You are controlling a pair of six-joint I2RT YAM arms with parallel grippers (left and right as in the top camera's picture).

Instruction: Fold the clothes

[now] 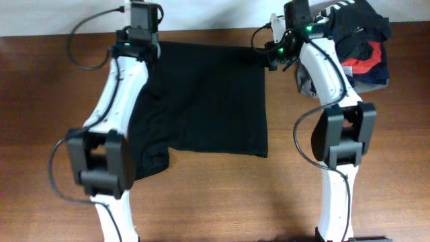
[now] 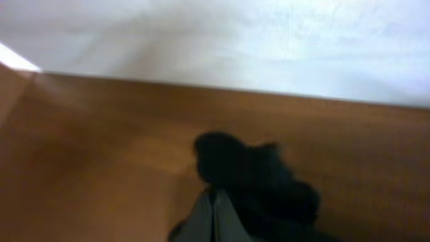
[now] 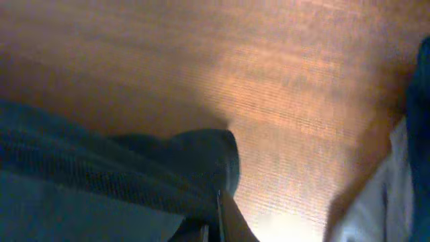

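A black garment (image 1: pixel 201 101) lies spread on the wooden table, its far edge stretched between my two grippers. My left gripper (image 1: pixel 143 48) is shut on the garment's far left corner; in the left wrist view the closed fingers (image 2: pixel 213 215) pinch a bunch of black cloth (image 2: pixel 259 181). My right gripper (image 1: pixel 274 55) is shut on the far right corner; in the right wrist view the closed fingers (image 3: pixel 218 218) hold dark cloth (image 3: pixel 134 175) just above the table.
A pile of other clothes (image 1: pixel 359 40), black, red, blue and striped, sits at the far right corner behind the right arm. The table's far edge (image 2: pixel 235 91) meets a white wall. A pale cloth (image 3: pixel 383 202) shows at the right wrist view's lower right.
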